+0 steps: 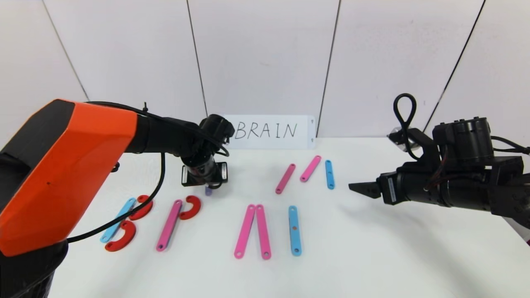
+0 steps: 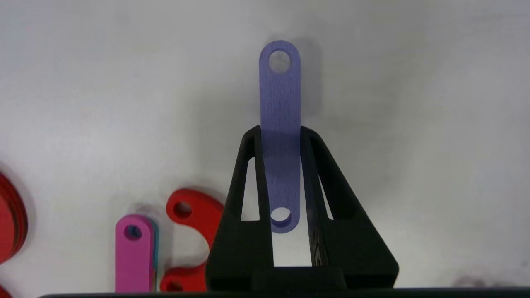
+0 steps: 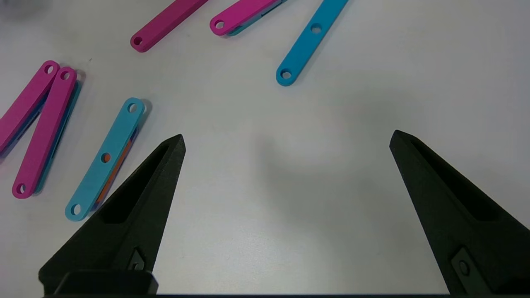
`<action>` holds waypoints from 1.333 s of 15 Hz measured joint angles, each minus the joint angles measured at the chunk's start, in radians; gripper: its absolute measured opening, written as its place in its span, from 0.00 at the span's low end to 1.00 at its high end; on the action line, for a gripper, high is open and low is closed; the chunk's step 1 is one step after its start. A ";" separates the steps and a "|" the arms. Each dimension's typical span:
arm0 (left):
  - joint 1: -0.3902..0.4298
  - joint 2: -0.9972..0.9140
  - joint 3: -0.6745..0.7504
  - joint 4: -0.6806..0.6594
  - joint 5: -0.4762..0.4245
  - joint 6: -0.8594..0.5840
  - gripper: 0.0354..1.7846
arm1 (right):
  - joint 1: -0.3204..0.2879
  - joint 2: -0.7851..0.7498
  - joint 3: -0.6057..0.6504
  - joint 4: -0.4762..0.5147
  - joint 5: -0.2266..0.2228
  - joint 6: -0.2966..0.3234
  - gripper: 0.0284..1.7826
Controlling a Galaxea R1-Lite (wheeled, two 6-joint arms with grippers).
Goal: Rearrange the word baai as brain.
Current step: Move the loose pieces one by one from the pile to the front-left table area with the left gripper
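Nearest us, along the front of the white worktop (image 1: 372,256), lies the word, and we count its pieces from the left: a light-blue strip (image 1: 118,219) slanting up to the right with two red curves (image 1: 121,236) beside it, then a pink strip (image 1: 169,225) leaning the same way with a third red curve (image 1: 190,207) at its upper end, then two pink strips (image 1: 252,231) meeting at their far tips and spreading toward us, then an upright blue strip (image 1: 294,230) whose long axis runs front to back. Behind these, toward the right, sit two more slanted pink strips (image 1: 298,174) and one more blue strip (image 1: 329,174). That makes five pink, three blue, three red curves and one short purple strip (image 2: 280,136). Our left end effector (image 1: 208,188) is down at the worktop just behind the third curve, clamped on the purple strip across its width; in the left wrist view the strip's long axis runs straight out past the fingertips. Against the back wall we read a white card (image 1: 271,131) handwritten "BRAIN". Our right end effector (image 3: 285,140) hovers at the right with its fingers spread wide, gripping nothing.
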 joint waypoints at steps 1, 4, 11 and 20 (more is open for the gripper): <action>-0.002 -0.019 0.003 0.004 0.003 -0.012 0.14 | 0.000 0.000 0.000 0.000 0.000 0.000 0.97; -0.005 -0.104 0.071 0.013 0.024 -0.037 0.14 | 0.000 0.001 0.000 0.000 0.000 0.000 0.97; -0.047 -0.302 0.289 0.052 0.105 -0.257 0.14 | 0.000 0.009 0.000 0.000 0.000 -0.001 0.97; -0.112 -0.352 0.384 0.146 0.094 -0.521 0.14 | 0.002 0.016 0.000 0.000 0.000 -0.001 0.97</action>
